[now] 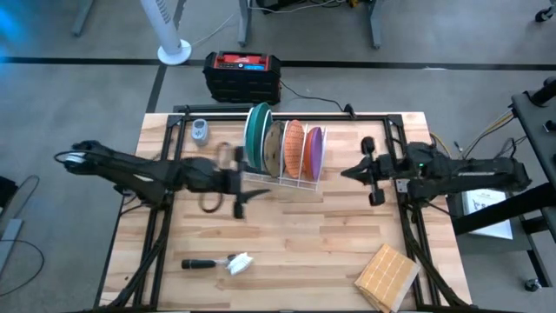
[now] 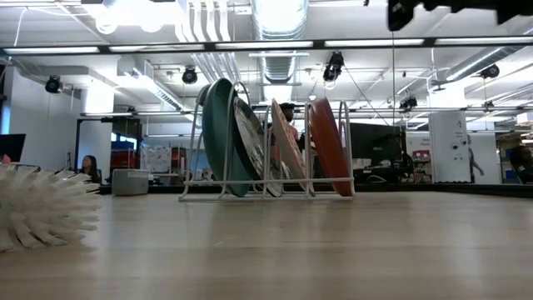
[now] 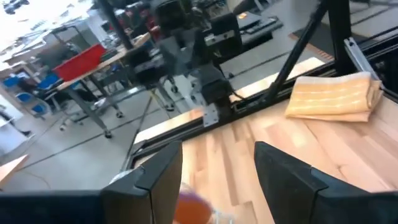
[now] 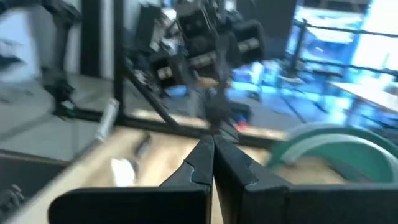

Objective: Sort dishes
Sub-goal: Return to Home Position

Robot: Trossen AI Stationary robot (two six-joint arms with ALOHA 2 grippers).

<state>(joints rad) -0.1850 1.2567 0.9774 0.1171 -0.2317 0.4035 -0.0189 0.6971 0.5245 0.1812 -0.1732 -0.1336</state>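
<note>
Several round flat plates are seen standing on edge in a white wire rack (image 1: 291, 181), which is set on the wooden tabletop (image 1: 304, 235) near the middle of its far edge. From the left side to the right they include a larger teal-green plate (image 1: 256, 135), a brownish speckled plate (image 1: 273, 149), an orange plate (image 1: 294, 148) and a purple plate (image 1: 314, 148). The left gripper (image 1: 248, 189) is held just beside the rack's left end, its fingers (image 3: 165, 171) spread apart. The right gripper (image 1: 347, 172) is held near the rack's right end, clear of it, with its fingers pressed together. A folded tan cloth (image 1: 387, 276) is lying at the near right corner.

Teal plate (image 1: 257, 135), brown speckled plate (image 1: 274, 149), orange plate (image 1: 295, 148), purple plate (image 1: 314, 148), white rack (image 1: 300, 184).
</note>
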